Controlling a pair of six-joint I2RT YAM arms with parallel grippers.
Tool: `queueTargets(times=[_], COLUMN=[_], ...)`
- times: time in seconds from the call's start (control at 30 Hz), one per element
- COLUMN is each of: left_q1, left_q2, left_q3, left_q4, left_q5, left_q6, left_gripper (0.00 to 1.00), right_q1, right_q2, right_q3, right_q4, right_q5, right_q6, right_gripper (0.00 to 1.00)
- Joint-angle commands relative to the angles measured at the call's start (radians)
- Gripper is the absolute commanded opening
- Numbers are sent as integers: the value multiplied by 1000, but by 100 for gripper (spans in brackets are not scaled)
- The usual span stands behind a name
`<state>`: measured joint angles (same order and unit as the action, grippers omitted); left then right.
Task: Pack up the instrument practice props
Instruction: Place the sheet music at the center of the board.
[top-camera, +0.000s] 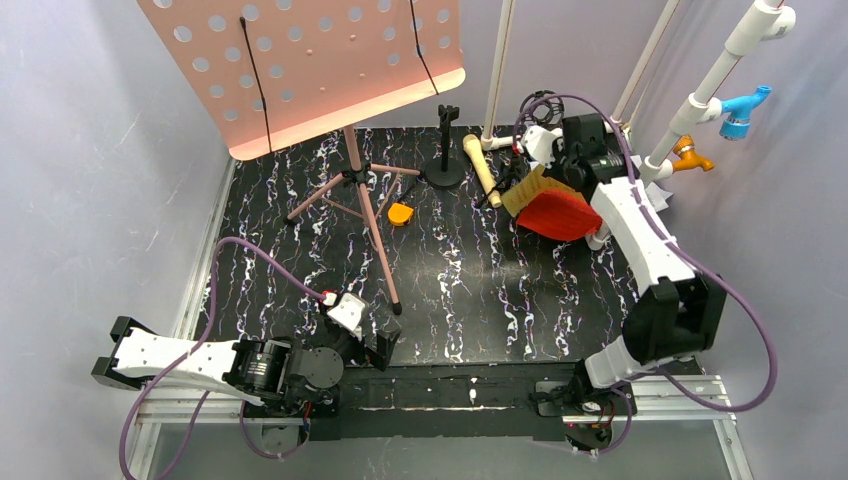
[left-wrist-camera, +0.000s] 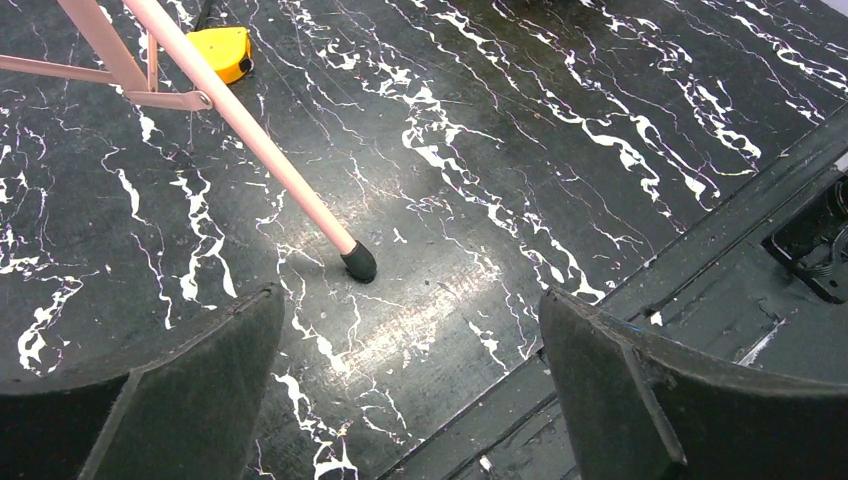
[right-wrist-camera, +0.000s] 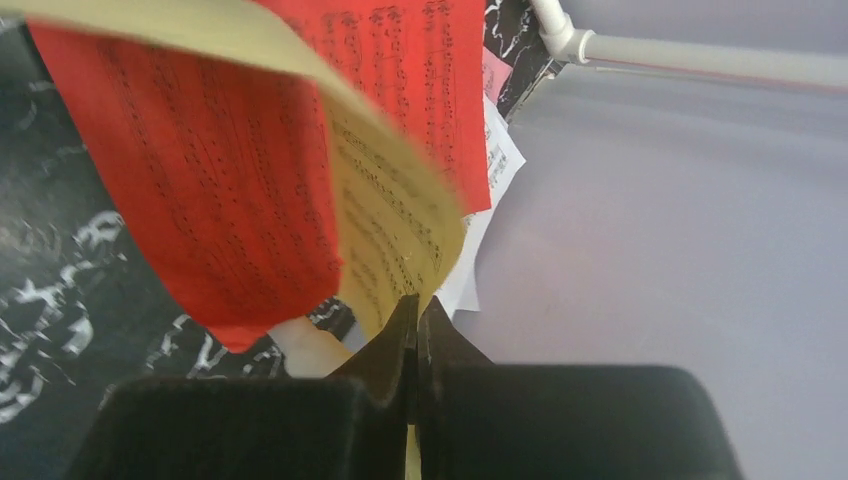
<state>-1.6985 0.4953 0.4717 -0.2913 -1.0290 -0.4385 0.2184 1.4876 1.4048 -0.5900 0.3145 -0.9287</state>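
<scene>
The pink perforated music board (top-camera: 300, 60) stands on its pink tripod legs (top-camera: 370, 215) at the back left. One leg (left-wrist-camera: 230, 110) ends in a black foot (left-wrist-camera: 358, 262) just ahead of my left gripper (left-wrist-camera: 408, 298), which is open and empty over the mat. My right gripper (right-wrist-camera: 414, 310) is shut on the yellow music sheet (right-wrist-camera: 400, 230), lifted at the back right. A red sheet (right-wrist-camera: 220, 170) hangs curled with it, and white (right-wrist-camera: 490, 160) and pink (right-wrist-camera: 492, 75) sheets lie behind. A beige toy microphone (top-camera: 481, 168) lies beside the sheets (top-camera: 560, 213).
A black microphone stand (top-camera: 446, 150) is upright to the left of the beige microphone. A yellow tape measure (top-camera: 400, 214) lies near the tripod. The white pipe frame (top-camera: 700, 90) with blue and orange fittings runs along the right wall, close to my right arm.
</scene>
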Motion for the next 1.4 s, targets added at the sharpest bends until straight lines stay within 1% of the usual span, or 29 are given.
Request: queueTargets(times=[0.0, 0.1, 0.27, 0.33, 0.4, 0.53, 0.73, 0.77, 0.83, 0.93, 1.03, 1.1, 1.23, 1.3, 1.37], left_q1=[-110, -110, -110, -111, -111, -111, -110, -110, -111, -110, -110, -110, -110, -110, -110], left_q2=[-11, -11, -12, -11, -8, -1, -4, -7, -9, -12, -12, -13, -19, -21, -25], left_q3=[2, 1, -1, -3, -5, -2, 11, 13, 13, 13, 15, 18, 21, 22, 24], left_q4=[-9, -17, -22, -16, -9, -8, -35, -37, -41, -44, -51, -57, -66, -67, -68], left_q5=[-39, -38, -40, -44, -45, -41, -36, -35, -36, -36, -34, -34, -38, -42, -45], left_q6=[-31, -39, -46, -41, -38, -40, -50, -51, -52, -56, -58, -60, -60, -57, -52], left_gripper=[98, 98, 98, 98, 98, 98, 98, 98, 98, 98, 98, 98, 98, 98, 98], right_q1=[1, 4, 18, 20, 20, 21, 19, 19, 19, 19, 18, 18, 18, 18, 19], right_q2=[102, 118, 76, 74, 84, 120, 218, 229, 247, 268, 285, 281, 247, 226, 197], right_q3=[169, 221, 257, 245, 216, 145, 153, 149, 137, 108, 57, 41, 46, 74, 113], right_q4=[-264, -318, -362, -362, -349, -230, 8, 58, 130, 226, 352, 406, 392, 300, 169], right_q5=[31, 28, 6, 29, 83, 195, 328, 345, 357, 385, 441, 458, 439, 392, 292], right_q6=[-170, -202, -268, -298, -326, -353, -338, -338, -336, -331, -335, -329, -290, -238, -144], right_gripper=[1, 1, 1, 1, 1, 2, 2, 5, 16, 29, 52, 62, 75, 78, 84])
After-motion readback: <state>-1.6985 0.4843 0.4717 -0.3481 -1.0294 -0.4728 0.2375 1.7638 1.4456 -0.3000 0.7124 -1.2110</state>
